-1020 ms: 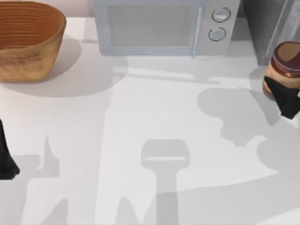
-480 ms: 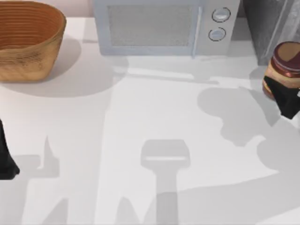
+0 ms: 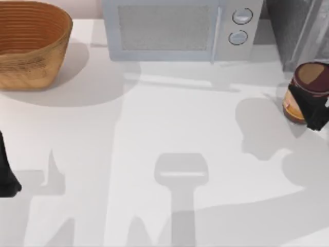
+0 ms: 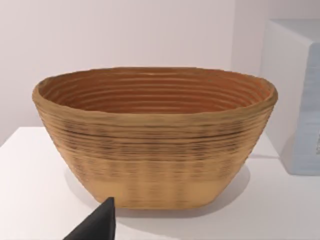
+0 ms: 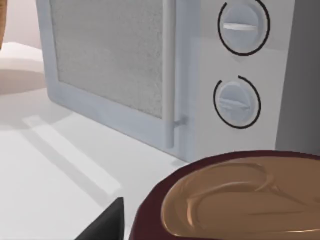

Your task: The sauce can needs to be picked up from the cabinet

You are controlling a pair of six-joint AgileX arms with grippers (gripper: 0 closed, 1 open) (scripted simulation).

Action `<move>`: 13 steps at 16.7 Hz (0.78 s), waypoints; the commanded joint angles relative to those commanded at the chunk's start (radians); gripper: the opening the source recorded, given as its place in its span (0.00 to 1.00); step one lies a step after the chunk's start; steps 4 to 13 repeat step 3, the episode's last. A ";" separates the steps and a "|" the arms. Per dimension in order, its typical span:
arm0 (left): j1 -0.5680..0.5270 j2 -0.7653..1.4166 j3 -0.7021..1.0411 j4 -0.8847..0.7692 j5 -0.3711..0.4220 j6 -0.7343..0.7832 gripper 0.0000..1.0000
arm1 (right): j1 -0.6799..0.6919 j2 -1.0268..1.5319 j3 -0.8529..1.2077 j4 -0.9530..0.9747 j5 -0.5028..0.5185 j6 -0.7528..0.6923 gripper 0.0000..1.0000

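Gripping the sauce can [image 3: 304, 92], the right gripper [image 3: 312, 109] has lowered it toward the table, just in front of the cabinet [image 3: 290, 25]; retrieval looks nearly finished. Left gripper [image 3: 7, 177], state unclear, sits parked.

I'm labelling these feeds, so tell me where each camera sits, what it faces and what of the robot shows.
Top view: above the table, looking down; the right claw grips the sauce can near the cabinet, the left arm sits parked at the left edge.
Left wrist view: low, facing the basket; a dark fingertip shows.
Right wrist view: just behind the can, facing the microwave.
The top and right wrist views share can and microwave.
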 joint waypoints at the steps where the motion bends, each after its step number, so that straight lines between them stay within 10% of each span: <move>1: 0.000 0.000 0.000 0.000 0.000 0.000 1.00 | 0.000 0.000 0.000 0.000 0.000 0.000 1.00; 13: 0.000 0.000 0.000 0.000 0.000 0.000 1.00 | 0.000 0.000 0.000 0.000 0.000 0.000 1.00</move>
